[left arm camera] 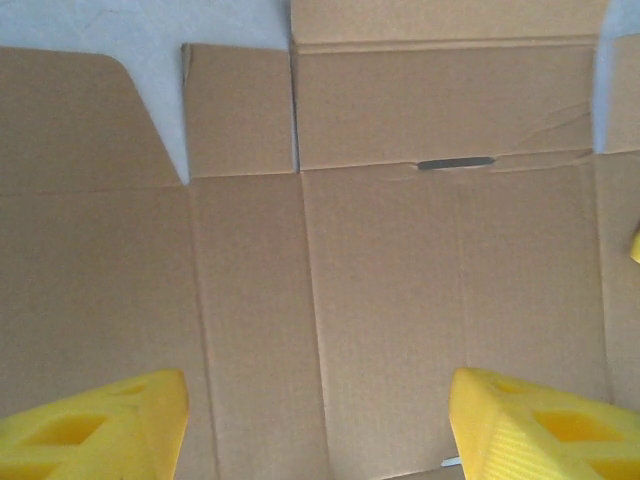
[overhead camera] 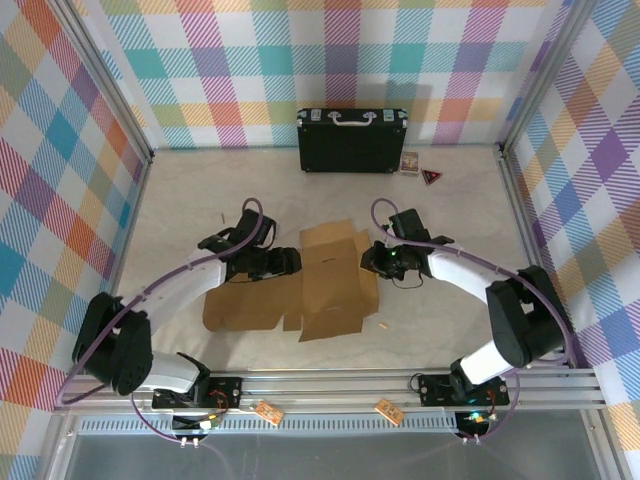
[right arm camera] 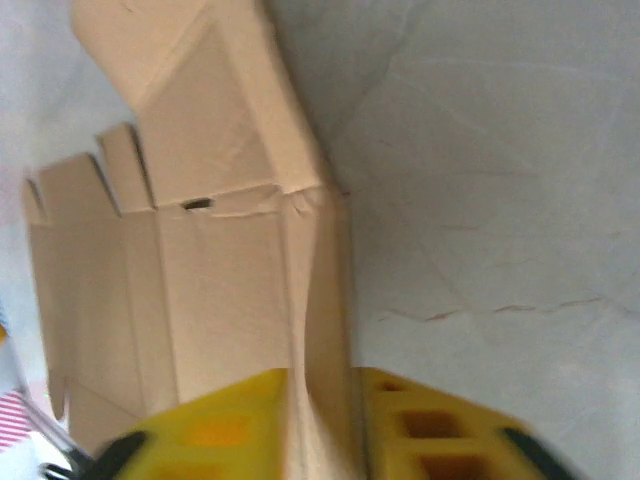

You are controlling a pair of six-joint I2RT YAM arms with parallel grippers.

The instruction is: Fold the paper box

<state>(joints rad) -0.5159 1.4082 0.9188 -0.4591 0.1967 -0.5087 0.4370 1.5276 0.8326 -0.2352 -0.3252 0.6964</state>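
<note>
Brown corrugated cardboard lies at the middle of the pale worktop [overhead camera: 180, 210] in the top view: the paper box [overhead camera: 325, 285], a die-cut sheet mostly flat. Its left part is spread out and its far right flap is lifted off the surface. The left gripper [overhead camera: 288, 262] is over the sheet's left half, and the right gripper [overhead camera: 372, 260] is at the raised right edge. A black case [overhead camera: 352, 140] with a silver handle stands against the plaid back wall, well apart from the cardboard. A small card [overhead camera: 409, 162] and a red triangle [overhead camera: 431, 177] lie just to its right.

From the left wrist, the paper box [left arm camera: 400, 290] spreads flat beneath the camera, with score lines and a narrow slot showing. The left gripper [left arm camera: 318, 380] is released, its yellow fingers [left arm camera: 110, 425] set wide apart above the sheet with nothing between them.

From the right wrist, the paper box [right arm camera: 220, 280] has one panel standing upright along its right side. The right gripper [right arm camera: 322, 380] straddles that panel, with a yellow finger [right arm camera: 440, 430] close on each side. The picture is blurred, so I cannot tell whether the panel is pinched or loose between them.
</note>
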